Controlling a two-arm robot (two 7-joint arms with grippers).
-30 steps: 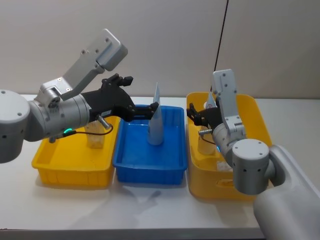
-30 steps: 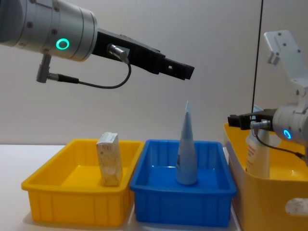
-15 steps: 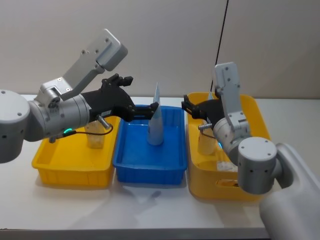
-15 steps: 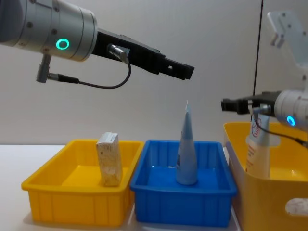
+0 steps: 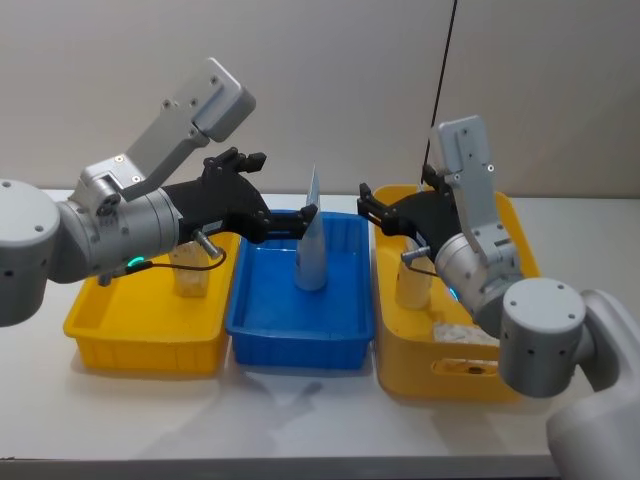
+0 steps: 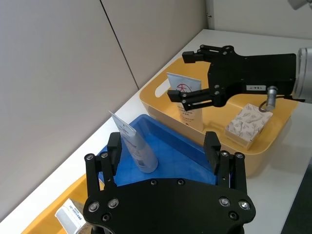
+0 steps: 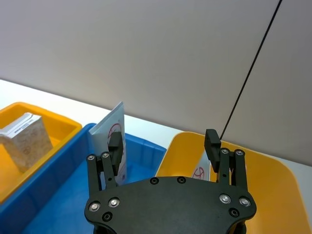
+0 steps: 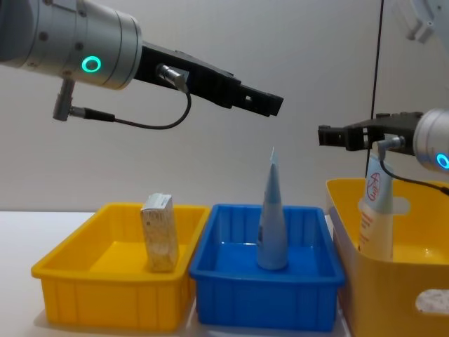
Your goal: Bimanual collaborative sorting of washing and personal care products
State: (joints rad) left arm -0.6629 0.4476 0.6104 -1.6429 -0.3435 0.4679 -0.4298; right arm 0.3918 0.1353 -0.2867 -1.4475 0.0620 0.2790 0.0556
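A pale blue tapered tube (image 5: 312, 252) (image 8: 272, 214) (image 6: 139, 151) stands upright in the blue tray (image 5: 300, 315). My left gripper (image 5: 285, 215) (image 6: 163, 146) hovers open and empty just left of and above its tip. A cream tube (image 5: 412, 285) (image 8: 377, 210) (image 6: 185, 102) with a red mark stands in the right yellow tray (image 5: 525, 250), with a white grey-patterned pack (image 5: 455, 335) (image 6: 248, 124) lying near it. Above that tray's left rim my right gripper (image 5: 372, 208) (image 7: 164, 141) (image 8: 333, 135) is open and holds nothing. A beige box (image 5: 190, 275) (image 8: 160, 232) stands in the left yellow tray (image 5: 130, 335).
The three trays sit side by side on a white table (image 5: 300, 420), against a plain wall. A black cable (image 5: 445, 60) hangs down behind the right tray. Bare table lies in front of the trays.
My right gripper has risen out of the right yellow tray, away from the cream tube, and shifted left toward the blue tray. The left arm has stayed still.
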